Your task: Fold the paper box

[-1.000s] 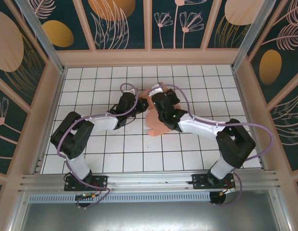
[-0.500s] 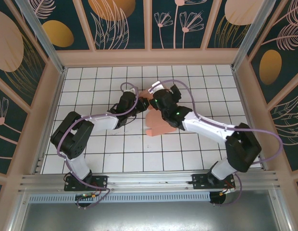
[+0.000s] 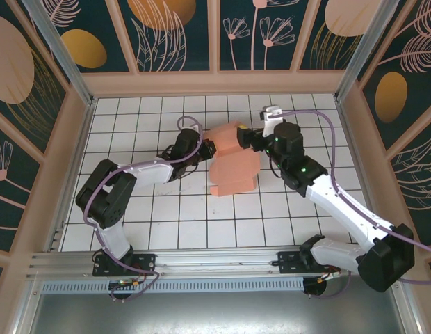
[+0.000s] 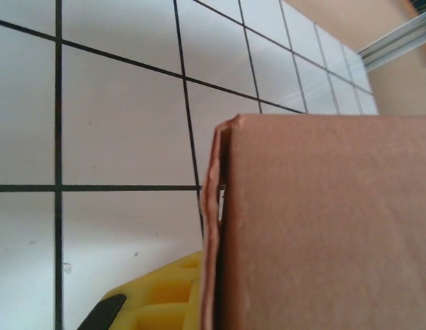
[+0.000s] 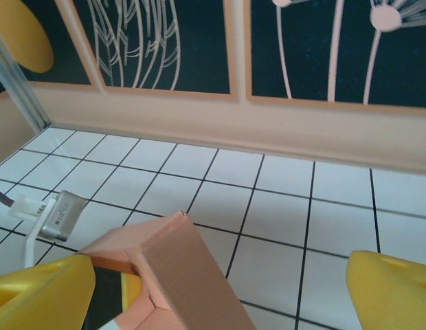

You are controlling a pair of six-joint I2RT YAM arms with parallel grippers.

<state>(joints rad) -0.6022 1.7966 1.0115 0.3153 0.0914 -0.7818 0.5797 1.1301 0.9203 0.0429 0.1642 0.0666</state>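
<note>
L grip (image 3: 206,148): pinched tight on box (image 3: 233,165) left edge, thin card | R grip (image 3: 250,138): spread wide, box corner btwn fingers (image 5: 41,289), not gripping it

Tiled table (image 3: 167,223): white squares, black grid lines.
Paper box (image 3: 233,167): salmon-pink, partly folded, lying near the centre.
Left gripper (image 3: 206,148): clamped at the box's left edge.
Right gripper (image 3: 249,138): at the box's upper right corner, arm stretched from the near right.
Walls (image 3: 181,35): dark floral panels.
</note>
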